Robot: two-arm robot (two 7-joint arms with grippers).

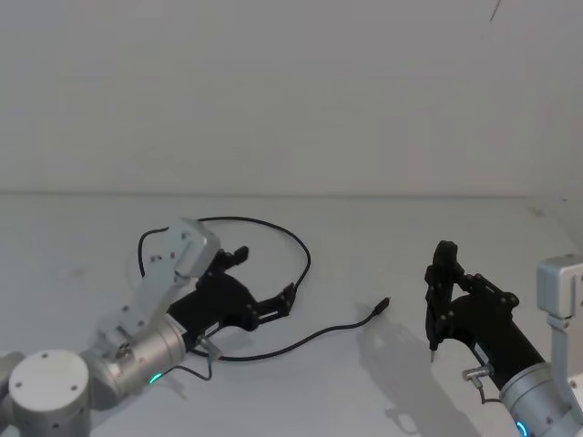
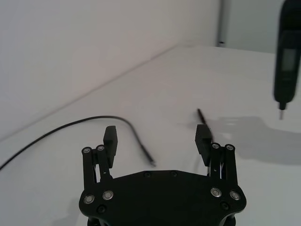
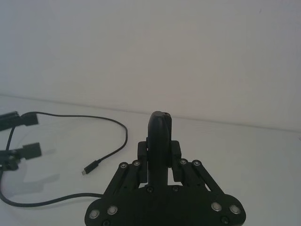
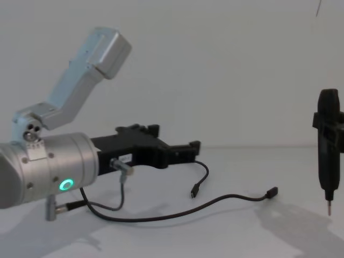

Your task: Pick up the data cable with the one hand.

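**Left gripper**: black, angular, two-jawed, on a fat silver wrist cylinder with a green ring light. It reaches forward over the left half of the flat white bench. My fingers here stand wide apart, with nothing between the pads. From the chest view it sits above the surface.

**Long thin black data cable**: lies on the bench.
- One stretch makes a wide loop round the far side of my left gripper.
- In the left wrist view the data cable curves in, and a small black plug end lies on the bench within the gap of the left gripper. It touches neither finger.
- The other stretch runs from beside my left wrist toward the middle of the bench. It ends in a second plug, well apart from my other arm.

**Right gripper**: over the right half of the bench. My fingers here are clamped on a slim upright black tool with a metal tip. The tip points down. I cannot tell whether it meets the bench.
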